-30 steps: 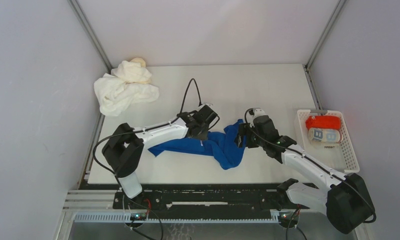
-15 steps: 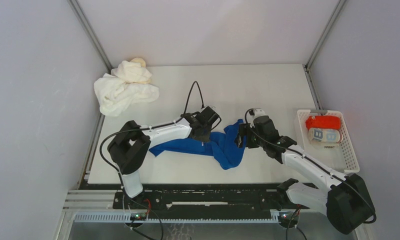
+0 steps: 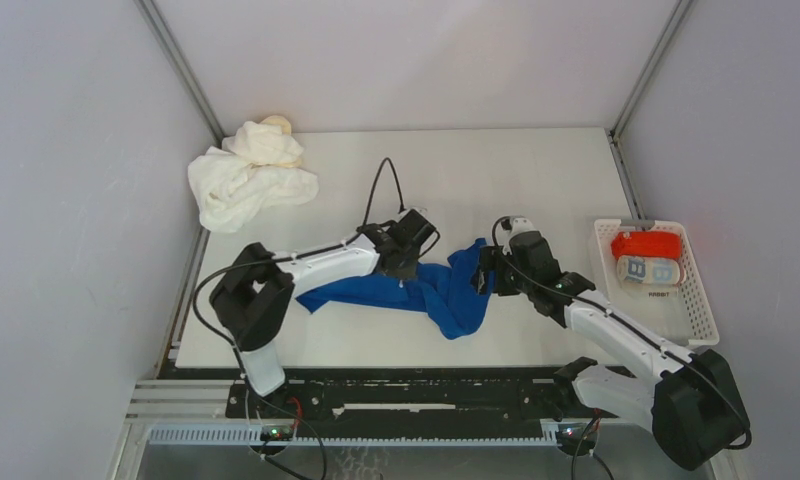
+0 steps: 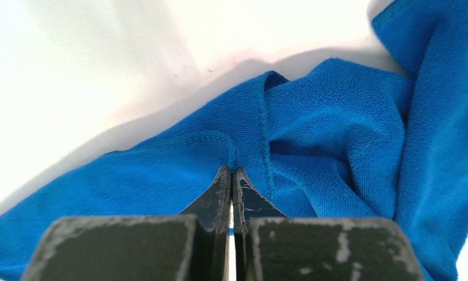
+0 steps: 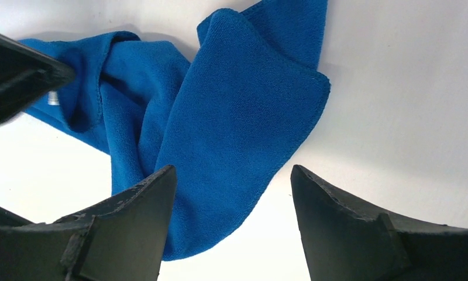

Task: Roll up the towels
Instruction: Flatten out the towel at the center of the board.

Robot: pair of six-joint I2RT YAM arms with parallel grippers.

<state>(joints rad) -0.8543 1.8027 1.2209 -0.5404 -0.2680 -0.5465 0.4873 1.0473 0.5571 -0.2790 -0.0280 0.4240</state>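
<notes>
Lying crumpled across the near middle of the table (image 3: pixel 496 180), the blue towel (image 3: pixel 431 292) runs as a long twisted band from left to right. Its right end is folded into a broad flap whose rounded corner points toward the near edge.

Your left gripper (image 4: pixel 231 171) has its fingers pressed together on a small raised fold of the towel's stitched edge, on the band's far side about midway along. Your right gripper (image 5: pixel 233 170) is spread wide over the folded flap. In its wrist view one finger overlaps the cloth and the other sits over bare tabletop just beside the flap's right edge. You cannot tell from these views whether either tip of the right gripper touches anything.

You have only a narrow strip of bare table between the towel and the near edge. Beyond the towel, bare tabletop shows all the way to the back edge, and more of it lies between the flap and the basket (image 3: pixel 701 300).

In the far left corner a white towel (image 3: pixel 246 190) lies heaped against the left wall, with a cream towel (image 3: pixel 266 143) bunched behind it, well apart from both grippers. The basket stands along the right edge. At its far end a rolled red towel (image 3: pixel 646 243) and a rolled patterned towel (image 3: pixel 648 269) lie side by side, touching.
</notes>
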